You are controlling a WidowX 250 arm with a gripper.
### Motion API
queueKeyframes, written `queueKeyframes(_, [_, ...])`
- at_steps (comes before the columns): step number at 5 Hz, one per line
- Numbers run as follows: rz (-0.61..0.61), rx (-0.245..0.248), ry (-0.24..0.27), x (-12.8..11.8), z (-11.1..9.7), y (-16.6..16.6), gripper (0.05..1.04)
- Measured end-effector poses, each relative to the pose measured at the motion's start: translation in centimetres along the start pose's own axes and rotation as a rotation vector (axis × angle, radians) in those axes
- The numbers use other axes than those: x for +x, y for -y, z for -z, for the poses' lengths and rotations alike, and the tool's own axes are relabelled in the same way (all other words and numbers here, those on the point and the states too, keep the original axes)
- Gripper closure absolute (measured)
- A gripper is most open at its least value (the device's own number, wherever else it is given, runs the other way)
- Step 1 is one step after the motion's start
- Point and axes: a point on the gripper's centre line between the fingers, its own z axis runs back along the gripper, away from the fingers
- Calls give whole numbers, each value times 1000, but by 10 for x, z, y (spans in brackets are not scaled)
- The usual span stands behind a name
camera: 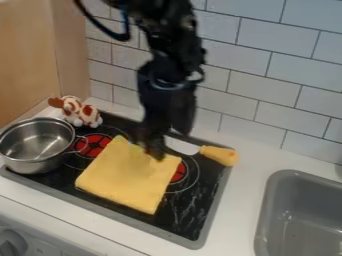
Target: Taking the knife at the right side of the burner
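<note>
Gripper (156, 149) low at the yellow cloth (128, 175), near the knife (219, 155).
How far its jaws part, or whether they hold anything, I cannot tell.

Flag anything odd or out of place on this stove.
The yellow cloth lies askew over parts of two burners, an odd place for fabric. A spotted plush toy beside the pot also looks out of place.
</note>
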Motion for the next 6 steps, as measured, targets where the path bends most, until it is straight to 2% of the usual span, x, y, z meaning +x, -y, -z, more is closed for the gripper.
queueKeyframes(1, [-42, -18, 12, -15, 7, 25, 84])
queueKeyframes(3, [-87, -52, -6, -29, 21, 57, 84])
queueKeyframes(6, [-52, -2, -24, -38, 47, 77, 85])
